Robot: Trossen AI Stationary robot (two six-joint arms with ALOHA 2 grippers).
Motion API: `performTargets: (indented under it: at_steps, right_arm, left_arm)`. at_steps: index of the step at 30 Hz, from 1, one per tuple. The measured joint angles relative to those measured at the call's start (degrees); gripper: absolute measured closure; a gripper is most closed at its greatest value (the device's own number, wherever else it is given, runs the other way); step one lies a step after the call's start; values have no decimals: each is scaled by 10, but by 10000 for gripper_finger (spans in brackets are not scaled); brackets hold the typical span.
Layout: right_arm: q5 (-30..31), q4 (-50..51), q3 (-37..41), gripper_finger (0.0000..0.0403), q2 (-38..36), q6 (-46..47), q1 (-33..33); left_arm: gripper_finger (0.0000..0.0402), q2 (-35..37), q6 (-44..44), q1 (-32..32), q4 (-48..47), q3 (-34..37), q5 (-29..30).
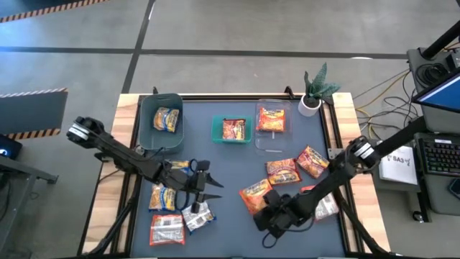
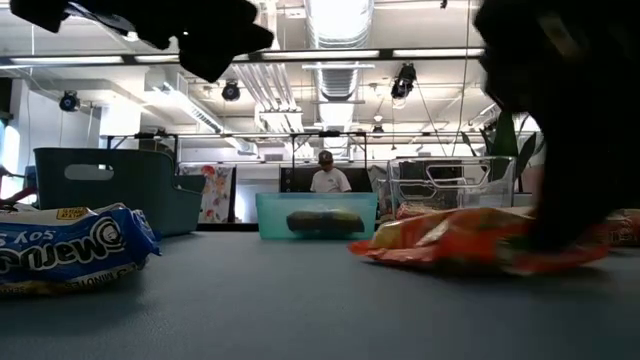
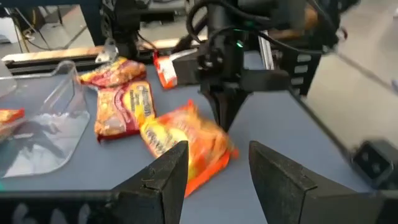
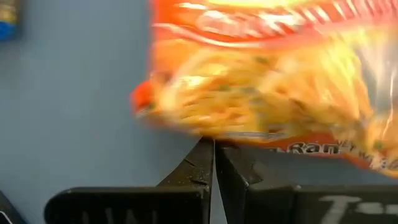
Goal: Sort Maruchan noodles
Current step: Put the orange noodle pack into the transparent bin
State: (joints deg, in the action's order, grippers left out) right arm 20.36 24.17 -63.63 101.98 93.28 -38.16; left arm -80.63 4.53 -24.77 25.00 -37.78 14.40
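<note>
Lower right of centre in the high view, the right gripper [image 1: 267,209] sits low over the mat [image 1: 230,162], its arm slanting in from the right edge of the table [image 1: 111,180] with the elbow up near the right rim. In the right wrist view its two fingers [image 4: 199,165] are pressed flat together with the edge of an orange packet [image 4: 273,87] pinched between them. That packet [image 1: 256,194] lies on the mat just left of the gripper, and the left wrist view catches the closed tips pointing straight down at its far edge.

Lower left of centre, the left gripper [image 1: 208,181] hangs above the mat, arm stretched in from the left edge, fingers [image 3: 165,180] partly open and empty.

Packets are scattered about. Orange ones [image 1: 296,167] cluster right of centre, yellow-and-blue ones [image 1: 162,196] and red-and-white ones [image 1: 167,230] lie at lower left. Up top, a grey bin [image 1: 161,122] holds a yellow-and-blue packet, a teal bin [image 1: 231,129] an orange one, and a clear bin [image 1: 273,126] another orange one. A plant [image 1: 316,90] stands at the upper right corner.
</note>
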Motion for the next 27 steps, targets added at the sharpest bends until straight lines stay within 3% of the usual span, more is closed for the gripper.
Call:
performTargets:
  at_steps: [7,17,23,27]
  right_arm:
    - [43,51,-65,394,2,-119,-5]
    - [-13,313,-68,394,-49,6,-5]
    - [4,322,-56,394,-71,9,-4]
    - [-20,306,-36,377,-87,2,9]
  left_arm:
    - [251,-71,48,-7,52,-1,0]
    - [251,-200,7,-11,124,-47,9]
    - [251,-252,-25,-2,131,-99,11]
    - [251,-273,-36,10,137,-114,27]
